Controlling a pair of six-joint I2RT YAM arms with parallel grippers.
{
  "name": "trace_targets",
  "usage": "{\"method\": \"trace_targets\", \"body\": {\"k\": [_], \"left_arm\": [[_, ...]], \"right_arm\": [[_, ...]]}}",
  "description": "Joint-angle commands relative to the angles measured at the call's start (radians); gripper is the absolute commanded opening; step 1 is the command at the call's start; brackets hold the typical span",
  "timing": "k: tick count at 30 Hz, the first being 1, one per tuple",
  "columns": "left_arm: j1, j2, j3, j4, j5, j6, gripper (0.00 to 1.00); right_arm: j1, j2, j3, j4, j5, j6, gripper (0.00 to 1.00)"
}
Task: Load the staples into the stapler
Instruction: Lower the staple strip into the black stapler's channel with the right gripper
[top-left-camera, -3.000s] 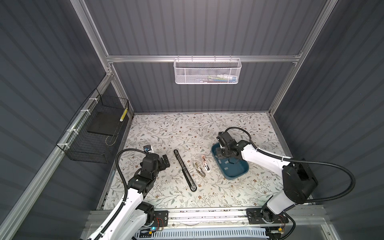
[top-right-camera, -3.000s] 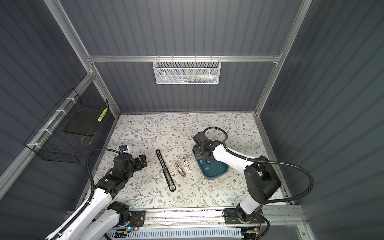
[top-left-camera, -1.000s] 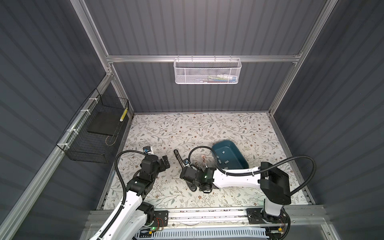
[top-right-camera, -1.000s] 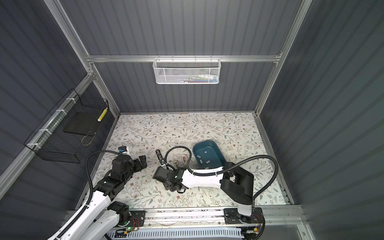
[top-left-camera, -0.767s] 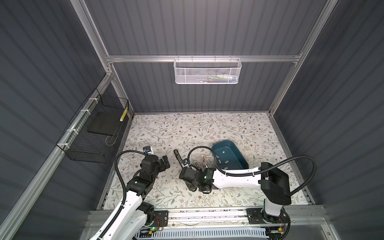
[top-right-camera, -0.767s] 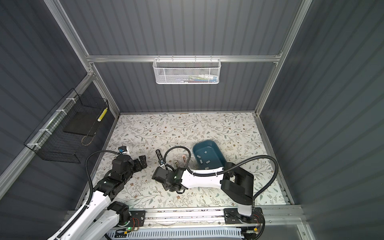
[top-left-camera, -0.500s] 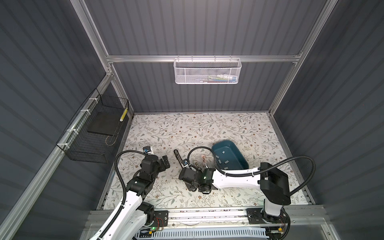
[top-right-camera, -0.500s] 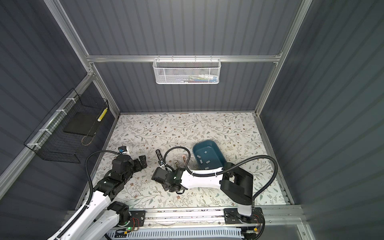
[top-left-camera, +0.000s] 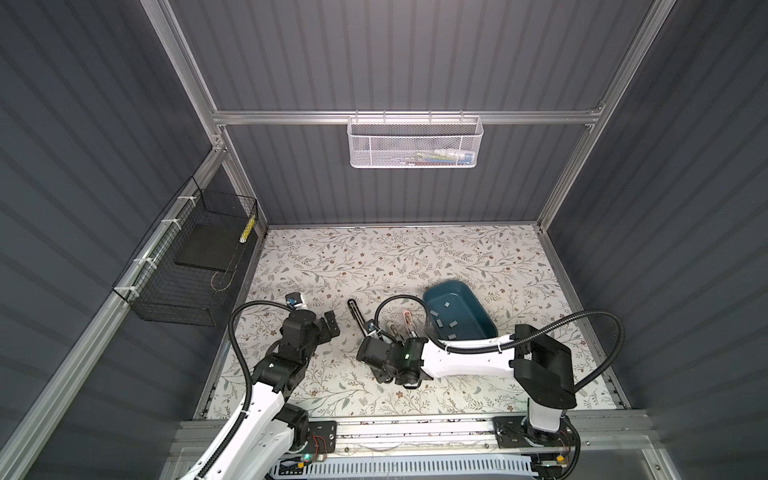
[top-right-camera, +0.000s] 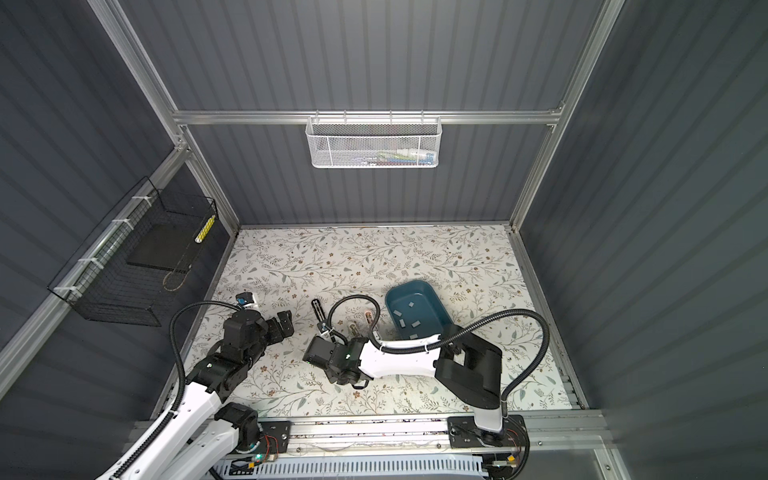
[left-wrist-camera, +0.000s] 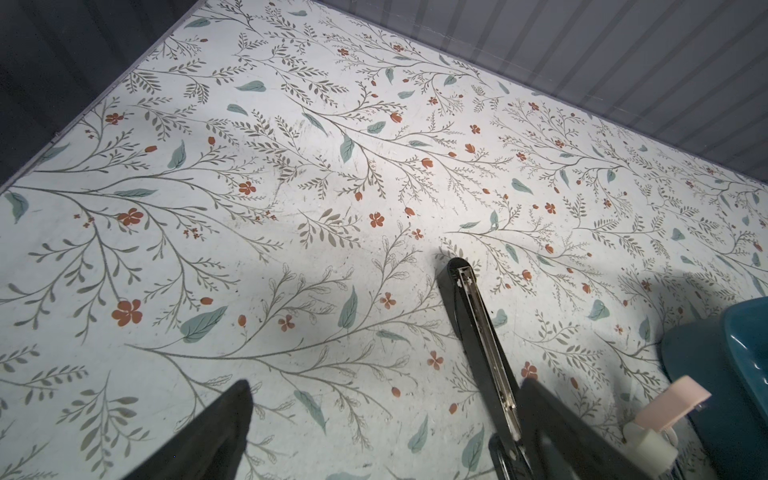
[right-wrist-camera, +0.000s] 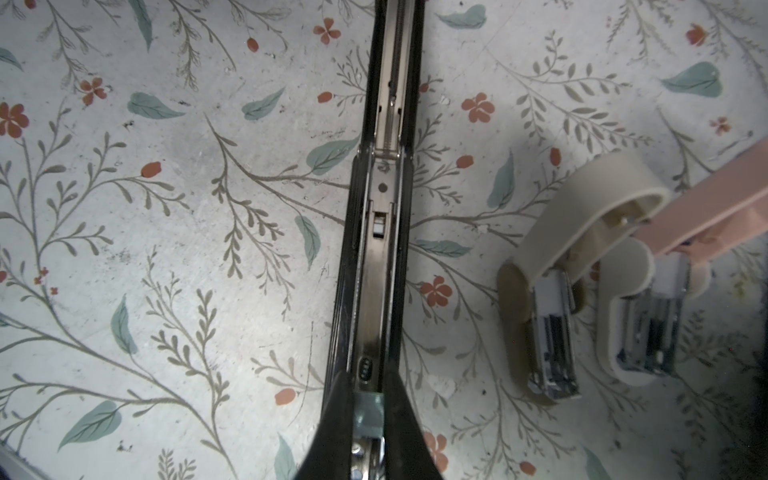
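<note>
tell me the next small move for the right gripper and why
Probably ease the right gripper straight down so the staple strip seats in the open channel of the black stapler. The right wrist view shows the gripper shut on the strip, lined up over the channel's end; contact is unclear.

Three staplers: one long black metal stapler (right-wrist-camera: 374, 257), one small beige plastic stapler (right-wrist-camera: 552, 332), one small pink plastic stapler (right-wrist-camera: 715, 195). Six flat silver-grey metal staple strips (top-left-camera: 439, 321): five in the one teal plastic tray (top-left-camera: 482, 309), one in my right end effector (right-wrist-camera: 369, 392). Two hanging baskets: one white mesh basket (top-left-camera: 415, 143), one black wire basket (top-left-camera: 183, 270).
</note>
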Motion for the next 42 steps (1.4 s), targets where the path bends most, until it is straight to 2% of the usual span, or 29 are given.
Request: {"method": "trace_targets", "body": {"k": [1, 42], "left_arm": [[0.004, -0.013, -0.012, -0.014, 0.002, -0.011, 0.99], [0.004, -0.025, -0.015, -0.016, 0.002, -0.013, 0.99]], "right_arm": [[0.005, 0.009, 0.017, -0.022, 0.012, 0.019, 0.07], [0.044, 0.032, 0.009, -0.060, -0.002, 0.101, 0.07]]}}
